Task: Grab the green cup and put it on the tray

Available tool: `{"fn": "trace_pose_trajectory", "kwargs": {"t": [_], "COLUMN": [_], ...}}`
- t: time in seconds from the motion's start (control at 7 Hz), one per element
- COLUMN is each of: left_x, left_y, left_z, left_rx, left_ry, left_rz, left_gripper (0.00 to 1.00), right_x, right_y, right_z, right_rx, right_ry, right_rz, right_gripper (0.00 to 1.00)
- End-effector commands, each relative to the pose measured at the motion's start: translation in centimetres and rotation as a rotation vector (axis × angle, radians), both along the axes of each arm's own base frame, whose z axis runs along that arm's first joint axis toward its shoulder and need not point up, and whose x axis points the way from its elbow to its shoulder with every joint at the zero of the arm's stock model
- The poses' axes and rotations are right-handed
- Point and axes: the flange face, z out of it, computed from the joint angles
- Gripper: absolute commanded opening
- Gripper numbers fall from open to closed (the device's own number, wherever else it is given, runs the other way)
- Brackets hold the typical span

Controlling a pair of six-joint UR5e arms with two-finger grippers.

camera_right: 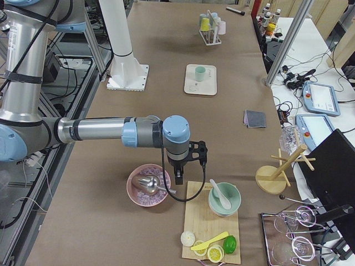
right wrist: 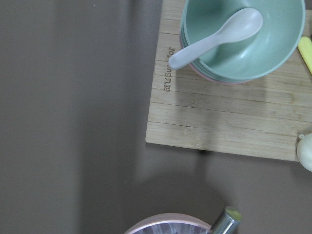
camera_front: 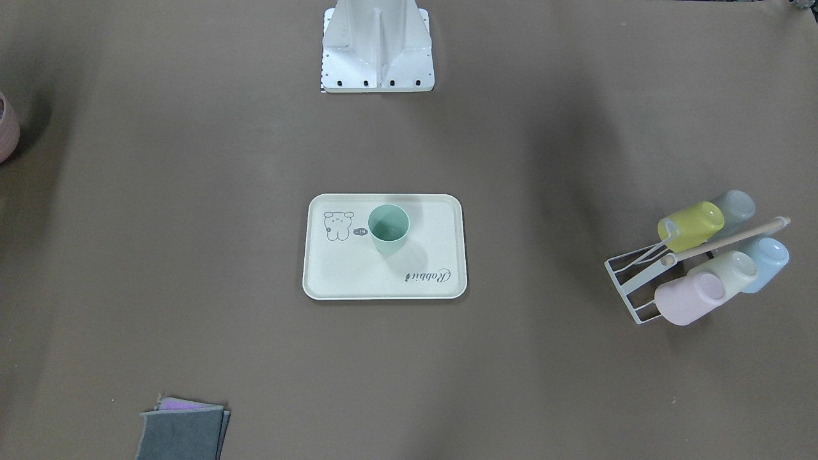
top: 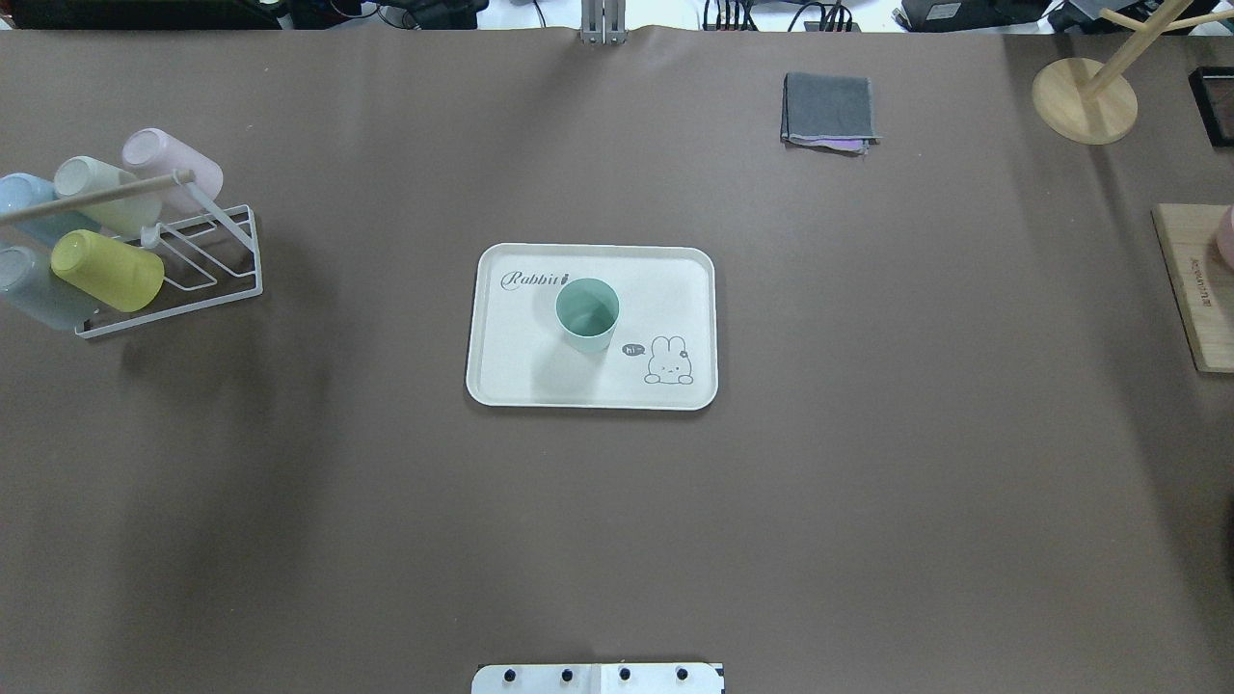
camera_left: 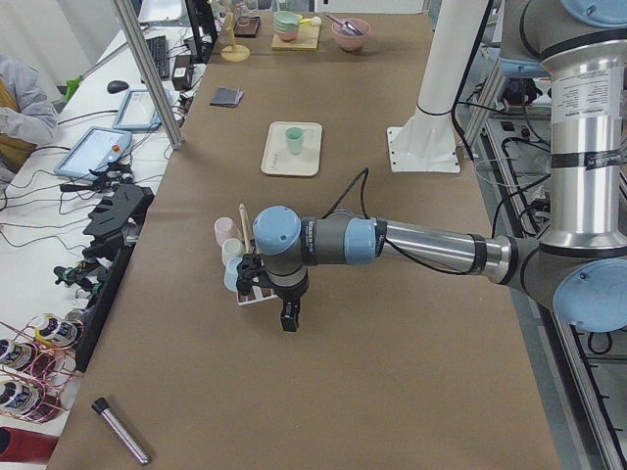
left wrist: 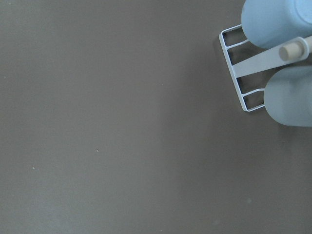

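Observation:
The green cup (camera_front: 388, 228) stands upright on the cream tray (camera_front: 358, 271) at the table's middle, next to the rabbit drawing. Cup (top: 587, 313) and tray (top: 540, 376) also show in the overhead view. Neither gripper is near them. My left gripper (camera_left: 289, 319) hangs over the table beside the cup rack, far from the tray (camera_left: 279, 162). My right gripper (camera_right: 178, 178) hangs at the other end, between a pink bowl and a wooden board. Both grippers show only in the side views, so I cannot tell whether they are open or shut.
A white wire rack (top: 193, 280) holds several cups, among them a yellow-green cup (top: 106, 270). Folded grey cloths (top: 829, 111) lie at the far side. A wooden board (right wrist: 219, 117) carries a green bowl with a spoon (right wrist: 243, 39). A pink bowl (camera_right: 147, 185) sits beside it.

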Motion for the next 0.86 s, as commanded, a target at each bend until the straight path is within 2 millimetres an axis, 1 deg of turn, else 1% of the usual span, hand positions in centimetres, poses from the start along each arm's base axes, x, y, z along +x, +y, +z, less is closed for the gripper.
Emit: {"fn": "trace_pose_trajectory", "kwargs": {"t": [0.0,0.29,0.43,0.71], "left_x": [-0.07,-0.06,-0.06,-0.05], "left_y": [0.26,0.34,0.19,0.19], "left_z": [-0.12,0.39,0.02,0.08], "left_rx": [-0.017,-0.026,-0.018,-0.022], "left_ry": [-0.004,-0.012,-0.012,-0.011], "left_rz": [-0.021,-0.019,-0.02,-0.022], "left_gripper": [0.98,0.98,0.98,0.98], "right_x": [-0.01,-0.06,-0.06,-0.07], "right_y": [-0.06,-0.07,-0.14,-0.07], "right_z": [0.59,0.46,0.33,0.45], "right_rx": [-0.008,-0.007,-0.005,-0.008], "right_ry": [-0.002,-0.009,-0.009,-0.011], "right_rz": [0.0,0.001,0.002,0.002], "right_gripper": [1.0,1.0,1.0,1.0]}}
